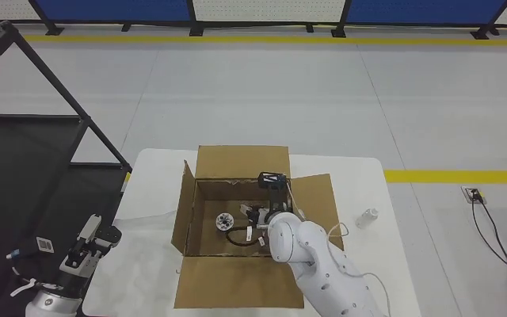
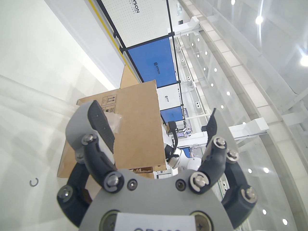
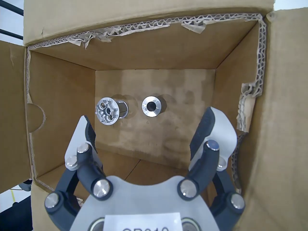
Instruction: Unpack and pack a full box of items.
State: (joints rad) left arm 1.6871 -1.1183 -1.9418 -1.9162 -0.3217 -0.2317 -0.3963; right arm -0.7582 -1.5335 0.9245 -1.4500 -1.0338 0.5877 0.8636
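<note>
Your left claw (image 2: 154,111) is at the left edge of the desk (image 1: 158,182), near the front corner. Its two fingers are spread wide apart and there is nothing between them. It is aimed at the side of the box (image 2: 134,121), but it is well apart from it.

Next you come to the brown cardboard box (image 1: 238,162) in the middle of the white desk. Its flaps are folded out, so the top is open. Two shiny metal parts lie on the box floor. The wheel part (image 3: 107,111) is a short tube with a wide round plate full of holes on its end. You can see it in the left half of the box (image 1: 224,221). The ring part (image 3: 151,106) is a short round piece with a dark hole in its middle. It is just beside the wheel part, and the two do not touch.

Your right claw (image 3: 148,115) hangs over the open box and looks down into it. Its fingers are spread apart too, and they pinch nothing. It is up above both metal parts and touches neither one.

On the right, a small clear bottle (image 1: 367,216) is on the desk, near the box's right flap but apart from it.
</note>
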